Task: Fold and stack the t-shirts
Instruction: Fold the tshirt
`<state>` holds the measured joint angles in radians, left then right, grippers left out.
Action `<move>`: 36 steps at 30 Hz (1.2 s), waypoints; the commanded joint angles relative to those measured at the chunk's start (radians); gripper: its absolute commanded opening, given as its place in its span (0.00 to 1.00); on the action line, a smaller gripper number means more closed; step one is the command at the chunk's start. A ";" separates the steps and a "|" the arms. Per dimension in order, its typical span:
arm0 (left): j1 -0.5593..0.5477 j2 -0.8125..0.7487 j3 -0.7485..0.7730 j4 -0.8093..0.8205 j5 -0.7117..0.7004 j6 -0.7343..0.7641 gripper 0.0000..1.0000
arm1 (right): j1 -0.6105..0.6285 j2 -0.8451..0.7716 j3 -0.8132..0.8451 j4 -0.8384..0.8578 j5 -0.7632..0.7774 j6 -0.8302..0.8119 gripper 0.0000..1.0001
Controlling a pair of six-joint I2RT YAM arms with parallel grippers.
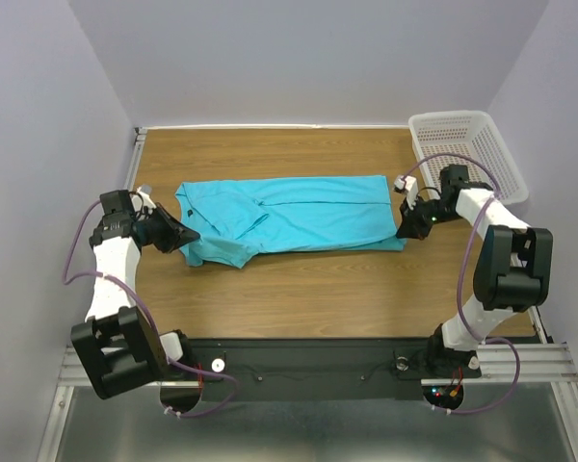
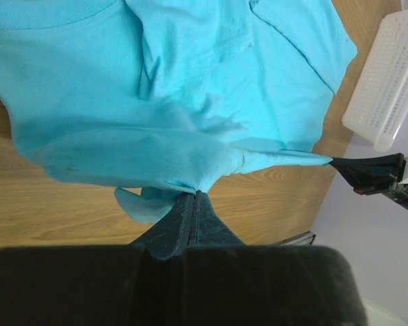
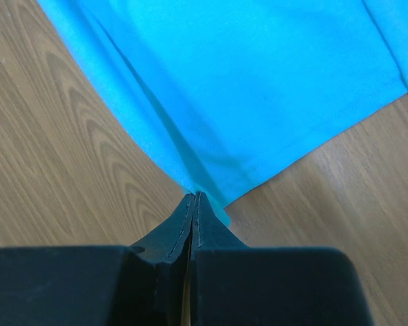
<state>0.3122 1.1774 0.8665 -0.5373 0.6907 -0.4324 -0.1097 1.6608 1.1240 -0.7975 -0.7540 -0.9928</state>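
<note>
Shirt [image 1: 289,217]: middle of the bench [image 1: 299,289], stretched from 9 to 3 o'clock, partly folded lengthwise.
Left hand [image 1: 188,234]: pressed shut on the near edge at 9 o'clock, seemingly beside a sleeve.
Right hand [image 1: 405,231]: pinching the near hem corner at 3 o'clock.
Reason for grips: both ends held, likely to carry the near edge over evenly.
Basket [image 1: 467,144]: 2 o'clock, apart from the cloth.

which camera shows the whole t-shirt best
Top external: the whole t-shirt lies spread on the table. The left wrist view crops it at the collar; the right wrist view shows only one pinched corner.
</note>
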 commanded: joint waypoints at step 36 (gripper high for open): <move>0.018 0.337 0.127 0.192 0.081 0.018 0.00 | 0.041 0.172 0.181 0.053 -0.010 0.157 0.01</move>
<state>0.3229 1.5112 0.9386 -0.3656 0.7551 -0.4332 -0.0769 1.8240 1.2560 -0.7761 -0.7650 -0.8574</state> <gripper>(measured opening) 0.014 0.011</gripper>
